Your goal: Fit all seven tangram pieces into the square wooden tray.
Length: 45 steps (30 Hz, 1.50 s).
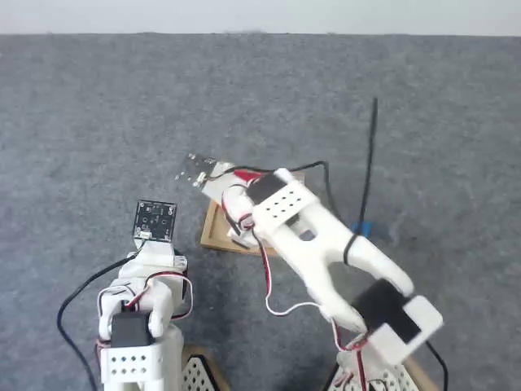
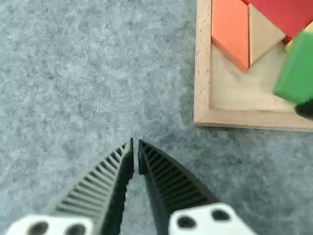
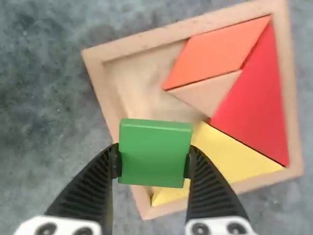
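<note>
Tray position: the square wooden tray (image 1: 213,232) lies on the grey felt table cover (image 1: 98,122) near the middle of the high view, mostly hidden beneath the white right arm (image 1: 326,244). That arm rises from its base at 5 o'clock and extends toward 11 o'clock over the tray. The white left arm (image 1: 142,318) stands at 7 o'clock, and the tray sits at 3 o'clock from its wrist.

Right gripper (image 3: 151,161): the black ribbed jaws are spread to a medium width and clamp a green square block (image 3: 154,152) by two opposite sides. The block hangs over the tray near one corner, covering part of the bare tray floor and an edge of the yellow triangle (image 3: 225,156). Contact between block and floor cannot be determined.

Tray contents: four pieces lie flat inside.
- The large red triangle (image 3: 257,112) fills one side and meets the yellow triangle along an edge.
- An orange parallelogram (image 3: 215,51) lies along an adjacent wall, touching the red triangle.
- A small pale wooden triangle (image 3: 205,93) sits between the parallelogram and the red triangle.

Left gripper (image 2: 135,147): the jaws are closed to a thin slit and carry nothing. It hangs over the felt just outside the tray's rim.
</note>
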Available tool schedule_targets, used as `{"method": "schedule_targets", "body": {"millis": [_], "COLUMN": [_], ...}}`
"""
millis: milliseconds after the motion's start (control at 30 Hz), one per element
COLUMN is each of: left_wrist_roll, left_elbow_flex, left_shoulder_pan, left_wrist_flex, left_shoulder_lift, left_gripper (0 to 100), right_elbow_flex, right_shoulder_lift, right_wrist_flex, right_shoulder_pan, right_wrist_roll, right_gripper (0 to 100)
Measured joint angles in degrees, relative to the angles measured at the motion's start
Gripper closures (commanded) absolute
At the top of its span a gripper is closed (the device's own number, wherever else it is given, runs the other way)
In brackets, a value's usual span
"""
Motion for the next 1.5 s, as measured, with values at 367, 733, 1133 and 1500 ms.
{"method": "schedule_targets", "body": {"millis": [367,733,1133,1500], "left_wrist_roll": [0.0,0.0,0.0,0.0], "left_elbow_flex": [0.0,0.0,0.0,0.0], "left_shoulder_pan": [0.0,0.0,0.0,0.0], "left_wrist_flex": [0.0,0.0,0.0,0.0], "left_shoulder_lift": [0.0,0.0,0.0,0.0], "left_gripper": [98,98,98,98], "right_elbow_flex": [-0.18,-0.26,-0.26,-0.26], "right_shoulder_lift": [2.64,2.64,2.64,2.64], "right_wrist_flex": [-4.75,-4.75,-4.75,-4.75], "right_shoulder_pan": [0.09,0.09,0.09,0.09], "right_wrist_roll": [-8.09,-14.68,-17.41,-16.53], "right_gripper": [99.1,98.9,89.5,80.0]}}
